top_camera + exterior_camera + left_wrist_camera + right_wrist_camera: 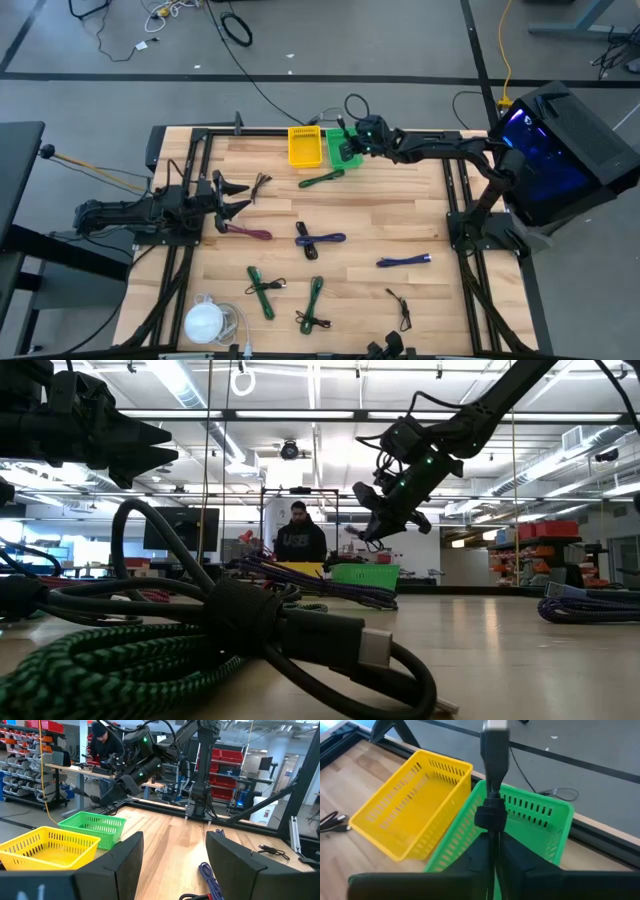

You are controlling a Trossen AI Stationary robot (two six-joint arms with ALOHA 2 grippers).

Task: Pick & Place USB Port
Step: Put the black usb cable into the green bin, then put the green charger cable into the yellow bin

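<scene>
One cable [494, 780] pinched narrow in right gripper [492, 847] over green basket [540, 820], not dropped; several left; left gripper [172, 862] wide.

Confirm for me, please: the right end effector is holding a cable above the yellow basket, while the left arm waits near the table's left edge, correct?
Not quite: the right end effector holds the cable above the green basket, not the yellow basket beside it. The right wrist view shows this, and the high view agrees. The rest stands: the left end effector waits near the table's left edge.
</scene>
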